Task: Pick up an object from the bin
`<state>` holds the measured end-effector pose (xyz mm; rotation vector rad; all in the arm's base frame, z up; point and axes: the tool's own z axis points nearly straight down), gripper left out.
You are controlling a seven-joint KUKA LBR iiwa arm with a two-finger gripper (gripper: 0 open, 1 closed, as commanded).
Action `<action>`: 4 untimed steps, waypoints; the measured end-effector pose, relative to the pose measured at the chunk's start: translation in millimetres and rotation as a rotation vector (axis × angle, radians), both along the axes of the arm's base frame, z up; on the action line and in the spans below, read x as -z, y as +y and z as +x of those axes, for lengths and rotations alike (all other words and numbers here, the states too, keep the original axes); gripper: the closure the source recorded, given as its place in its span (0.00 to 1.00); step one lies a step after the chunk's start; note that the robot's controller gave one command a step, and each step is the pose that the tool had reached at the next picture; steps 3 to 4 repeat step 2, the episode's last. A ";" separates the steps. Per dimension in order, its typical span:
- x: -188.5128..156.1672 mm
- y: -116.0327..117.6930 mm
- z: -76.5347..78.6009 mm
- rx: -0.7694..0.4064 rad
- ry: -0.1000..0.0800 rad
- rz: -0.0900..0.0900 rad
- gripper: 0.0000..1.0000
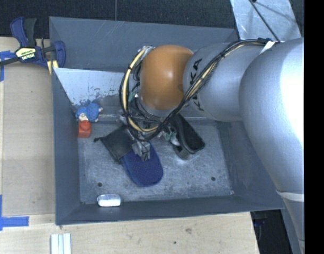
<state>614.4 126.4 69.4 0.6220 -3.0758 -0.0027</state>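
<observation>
The blue oval thing (143, 169) lies flat on the floor of the bin (151, 209). Its top end is right at the tip of the tool (143, 150), and the rest of it runs away from the tool toward the near wall. I cannot tell if the tool is open or closed, because the orange cover (161, 78) and the cables (131, 97) hide most of it from above. It looks like you are at the reaching step, and nothing is lifted yet. To do it well, you would want the tool over the middle of the blue thing, not just at its end, so it does not tip or slip out. It looks soft and low, so I think you must go down close to the floor before you squeeze. Just to the left of the tool, touching the blue thing's edge, lies a black flat piece (115, 144). It could get caught in the grab too, so stay on the blue side. To the right of the tool sits a dark shoe-shaped thing (187, 139), near but not in the way. A small blue and orange toy (86, 119) is well off to the left by the far wall. A little white block (109, 200) lies beyond the blue thing, near the front corner.
</observation>
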 end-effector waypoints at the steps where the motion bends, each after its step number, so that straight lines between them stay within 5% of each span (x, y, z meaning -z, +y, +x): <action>1: -2.6 54.0 -1.3 -0.401 -0.011 0.001 0.00; 2: -3.0 53.5 -0.8 -0.396 -0.012 0.003 1.00; 4: -3.0 53.5 -0.8 -0.396 -0.012 0.003 1.00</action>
